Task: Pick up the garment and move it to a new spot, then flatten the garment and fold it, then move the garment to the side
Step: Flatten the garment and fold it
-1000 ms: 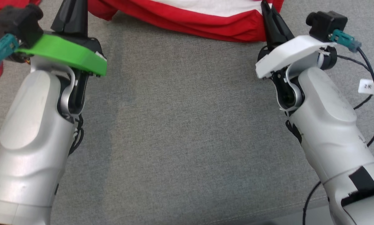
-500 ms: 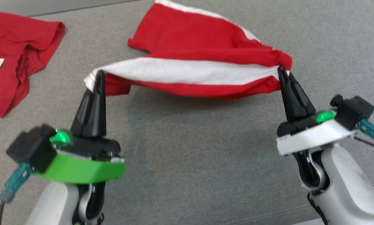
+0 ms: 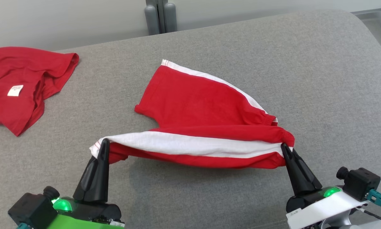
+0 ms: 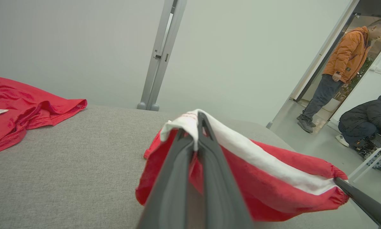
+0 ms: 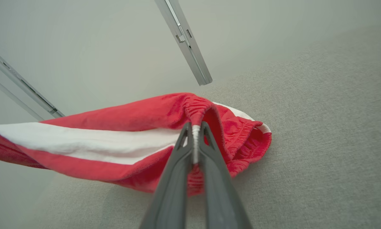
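Above the middle of the grey cushion, the left gripper pinches the white-striped leg hem of the red shorts and the right gripper pinches the waistband end. Between them the shorts' long axis runs side to side, near edge lifted off the cushion, far leg resting on it. Toward the cushion's far left lies another red garment; its white label is unreadable.
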Motion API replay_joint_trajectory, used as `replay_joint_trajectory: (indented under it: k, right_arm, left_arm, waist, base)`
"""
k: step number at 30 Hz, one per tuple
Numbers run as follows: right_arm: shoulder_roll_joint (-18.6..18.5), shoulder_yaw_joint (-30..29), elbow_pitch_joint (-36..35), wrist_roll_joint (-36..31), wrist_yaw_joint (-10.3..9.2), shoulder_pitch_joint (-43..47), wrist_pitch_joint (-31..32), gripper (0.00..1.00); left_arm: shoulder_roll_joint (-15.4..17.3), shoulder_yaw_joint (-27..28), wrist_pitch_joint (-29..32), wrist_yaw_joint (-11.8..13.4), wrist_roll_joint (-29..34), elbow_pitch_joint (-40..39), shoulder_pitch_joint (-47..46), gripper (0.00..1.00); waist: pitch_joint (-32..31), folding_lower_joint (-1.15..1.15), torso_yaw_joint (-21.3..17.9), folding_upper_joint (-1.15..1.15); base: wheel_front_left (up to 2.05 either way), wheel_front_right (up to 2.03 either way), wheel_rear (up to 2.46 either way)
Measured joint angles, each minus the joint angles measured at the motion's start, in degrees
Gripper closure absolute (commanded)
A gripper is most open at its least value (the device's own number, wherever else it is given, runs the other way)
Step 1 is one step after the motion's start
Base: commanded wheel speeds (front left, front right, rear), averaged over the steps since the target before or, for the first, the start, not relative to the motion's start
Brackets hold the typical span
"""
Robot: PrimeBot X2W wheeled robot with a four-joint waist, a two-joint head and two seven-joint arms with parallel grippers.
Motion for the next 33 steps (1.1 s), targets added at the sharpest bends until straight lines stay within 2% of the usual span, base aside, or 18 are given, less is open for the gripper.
replay_joint_trajectory:
  k: [6, 15, 25, 33]
  right_arm:
    - [1.43, 1.65, 4.90, 1.02, -0.01, -1.43, -0.57, 1.00]
    - [3.50, 3.30, 13.84, 3.24, -0.01, -9.85, -6.06, 1.00]
    - [4.78, 3.92, 21.94, 9.01, 0.00, -18.94, -10.31, 1.00]
    - [4.81, 3.20, 21.25, 12.38, 0.00, -22.14, -10.47, 1.00]
  left_arm:
    - [-0.07, -0.57, 1.03, -2.69, -1.68, 6.65, -3.31, 1.00]
    - [-0.79, -3.71, 4.98, -8.70, -0.29, 19.38, -21.61, 1.00]
    - [-4.15, -3.99, 5.50, -11.57, 0.83, 37.49, -40.83, 1.00]
    - [-5.17, -5.48, 5.59, -13.18, 2.81, 50.12, -51.18, 1.00]
  waist:
    - [1.93, 0.00, -1.10, 0.00]
    - [6.75, 0.00, -2.87, 0.00]
    - [13.48, 0.00, -5.85, 0.00]
    - [18.03, 0.00, -8.58, 0.00]
  base:
    - [0.00, 0.00, 0.00]
    - [0.00, 0.00, 0.00]
    - [0.00, 0.00, 0.00]
    - [0.00, 0.00, 0.00]
